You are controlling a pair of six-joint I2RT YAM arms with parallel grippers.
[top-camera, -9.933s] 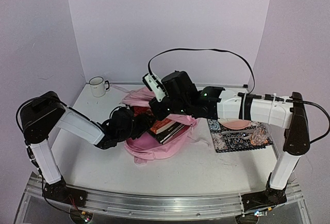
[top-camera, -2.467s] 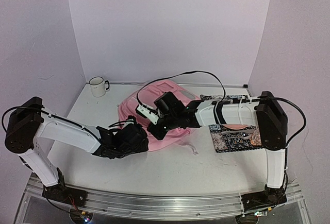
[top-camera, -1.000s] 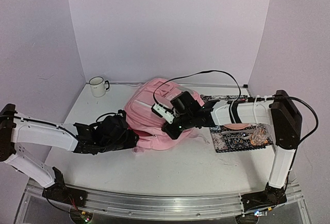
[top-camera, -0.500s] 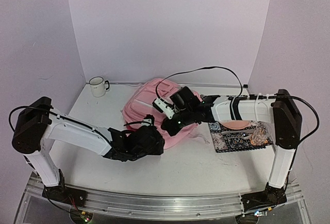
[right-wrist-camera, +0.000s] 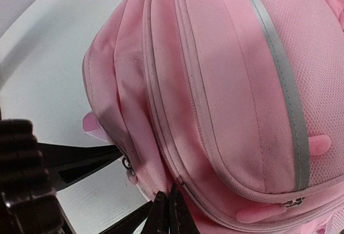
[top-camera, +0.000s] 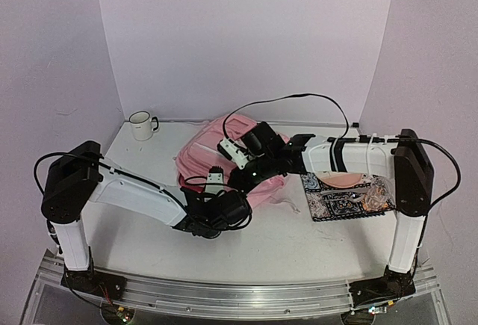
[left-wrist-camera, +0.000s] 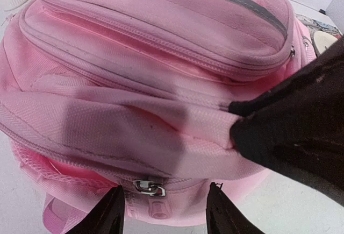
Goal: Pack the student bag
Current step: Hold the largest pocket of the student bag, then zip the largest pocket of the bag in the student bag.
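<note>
The student bag, a soft pink backpack with zipped pockets and a grey stripe, lies front-up mid-table and looks closed. My left gripper is at its near edge. In the left wrist view it is open, its fingers either side of a metal zip pull with a pink tab, not touching it. My right gripper is shut on a fold of the bag's fabric just right of that zip. In the right wrist view its jaws pinch the bag's edge.
A white mug stands at the back left. A patterned mat with pink items on it lies to the right of the bag. Pale walls close in the back and both sides.
Ten seconds ago the bag lay open with books showing; now it is closed. In the last second my left gripper moved right along the bag's near edge to the zip pull. My right gripper stayed on the bag.
</note>
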